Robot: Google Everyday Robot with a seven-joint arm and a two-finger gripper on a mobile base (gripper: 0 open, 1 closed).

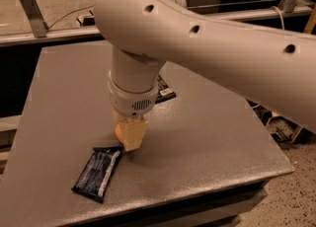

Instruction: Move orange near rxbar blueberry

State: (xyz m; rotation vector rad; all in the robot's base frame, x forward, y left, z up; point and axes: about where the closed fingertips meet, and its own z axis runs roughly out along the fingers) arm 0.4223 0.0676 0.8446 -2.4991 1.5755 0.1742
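Observation:
The orange (120, 132) is a small round fruit, mostly hidden between the gripper's pale fingers (134, 135); only its left edge shows. My gripper (128, 137) is opening to let go of the orange, low, just above the grey table (212, 137). The rxbar blueberry (98, 172), a dark blue wrapper with a whitish stripe, lies flat on the table just below and left of the gripper. Its near end almost meets the fingertips.
A small black bar with a white label (164, 92) lies on the table behind the arm, partly hidden. The large white arm (222, 48) spans the upper right. The table's front edge is close below the blue bar. Floor, cables and a metal rail lie beyond.

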